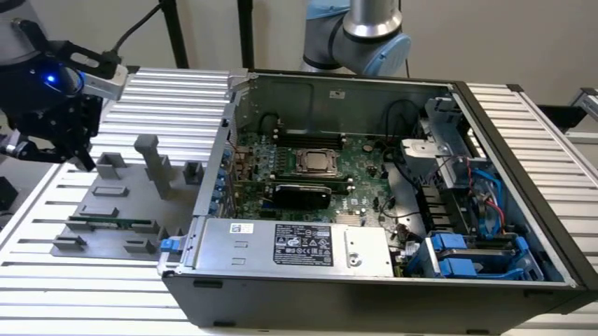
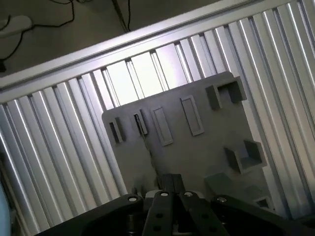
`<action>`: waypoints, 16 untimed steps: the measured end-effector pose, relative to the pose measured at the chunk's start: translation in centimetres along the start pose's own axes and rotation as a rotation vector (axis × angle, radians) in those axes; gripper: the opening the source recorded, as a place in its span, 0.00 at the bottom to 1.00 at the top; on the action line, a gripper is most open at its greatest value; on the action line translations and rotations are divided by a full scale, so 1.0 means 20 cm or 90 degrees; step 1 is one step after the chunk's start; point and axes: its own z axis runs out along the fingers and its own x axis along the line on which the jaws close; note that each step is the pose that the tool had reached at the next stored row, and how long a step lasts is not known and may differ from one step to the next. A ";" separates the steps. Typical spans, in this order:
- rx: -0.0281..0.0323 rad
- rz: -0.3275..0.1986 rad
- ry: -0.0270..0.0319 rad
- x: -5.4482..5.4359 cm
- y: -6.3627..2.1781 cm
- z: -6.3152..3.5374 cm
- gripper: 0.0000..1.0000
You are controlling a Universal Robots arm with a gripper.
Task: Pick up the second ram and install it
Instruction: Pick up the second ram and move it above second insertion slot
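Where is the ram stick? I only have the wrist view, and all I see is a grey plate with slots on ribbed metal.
Observer: The second ram stands on its long edge in holders on the grey fixture plate, on the part nearest the exterior camera.
Operator: How close am I to it?
Observer: The hand hangs above the plate's far end at the exterior view's left, well apart from the stick.
Operator: What's beside the plate?
Observer: An open computer case stands at the exterior view's right of it, with its motherboard exposed.
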 end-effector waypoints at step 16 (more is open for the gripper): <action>0.0049 -0.180 0.0074 0.00 -0.001 0.040 0.00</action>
